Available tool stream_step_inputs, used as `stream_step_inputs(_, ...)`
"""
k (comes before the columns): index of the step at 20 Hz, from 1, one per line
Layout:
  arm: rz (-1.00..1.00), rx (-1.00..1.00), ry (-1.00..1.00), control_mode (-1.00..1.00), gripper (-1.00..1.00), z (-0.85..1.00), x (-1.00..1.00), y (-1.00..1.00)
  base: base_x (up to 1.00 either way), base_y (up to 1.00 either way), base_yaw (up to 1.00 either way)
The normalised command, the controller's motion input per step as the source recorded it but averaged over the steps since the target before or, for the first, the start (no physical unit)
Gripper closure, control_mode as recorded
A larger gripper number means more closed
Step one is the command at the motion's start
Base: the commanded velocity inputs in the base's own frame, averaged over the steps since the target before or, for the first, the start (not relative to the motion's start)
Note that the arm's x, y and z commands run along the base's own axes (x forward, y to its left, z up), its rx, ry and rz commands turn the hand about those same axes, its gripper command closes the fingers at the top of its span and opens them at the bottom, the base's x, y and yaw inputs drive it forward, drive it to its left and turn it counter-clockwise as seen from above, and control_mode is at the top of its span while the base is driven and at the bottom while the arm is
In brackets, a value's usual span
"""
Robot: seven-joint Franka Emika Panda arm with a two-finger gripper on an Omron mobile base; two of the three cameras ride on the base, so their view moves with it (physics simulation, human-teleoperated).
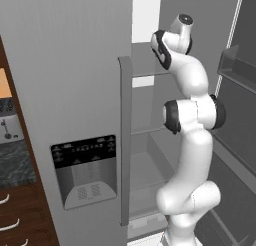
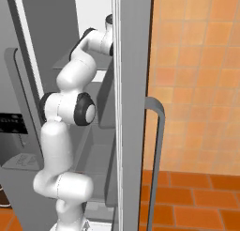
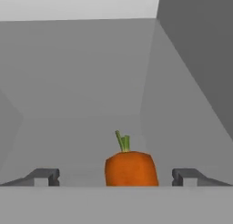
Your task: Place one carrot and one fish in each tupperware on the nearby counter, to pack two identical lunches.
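Upright orange carrot (image 3: 131, 167), green stub

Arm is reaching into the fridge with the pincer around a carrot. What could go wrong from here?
1. The pincer is open with the carrot between its fingertips, right of centre; closing may nudge or tip it rather than grip it squarely.
2. The carrot's lower part is hidden in the hand view, so grasp depth is uncertain and it might slip.
3. The arm reaches between the fridge door and shelves; pulling out could clip them.
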Motion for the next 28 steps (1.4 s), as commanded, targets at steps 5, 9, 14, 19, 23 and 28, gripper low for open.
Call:
stream_step_inputs(5, 0.00, -0.01, 0.17, -1.00, 1.00, -0.82, 0.13, -0.02, 0.00, 0.00, 0.00)
stream_step_inputs(9, 0.00, -0.01, 0.19, -1.00, 1.00, -0.89, -0.03, -0.03, 0.00, 0.00, 0.00)
stream_step_inputs(14, 0.07, -0.04, 0.00, -1.00, 1.00, -1.00, -0.66, 0.35, 0.00, 0.00, 0.00)
stream_step_inputs(19, 0.09, 0.00, -0.04, -1.00, 1.00, -0.82, -0.77, 0.22, 0.00, 0.00, 0.00)
stream_step_inputs(23, 0.01, 0.00, -0.15, -1.00, 1.00, -0.14, -1.00, 0.00, 0.00, 0.00, 0.00)
stream_step_inputs(28, 0.00, 0.00, 0.00, -1.00, 1.00, 0.00, -1.00, 0.00, 0.00, 0.00, 0.00)
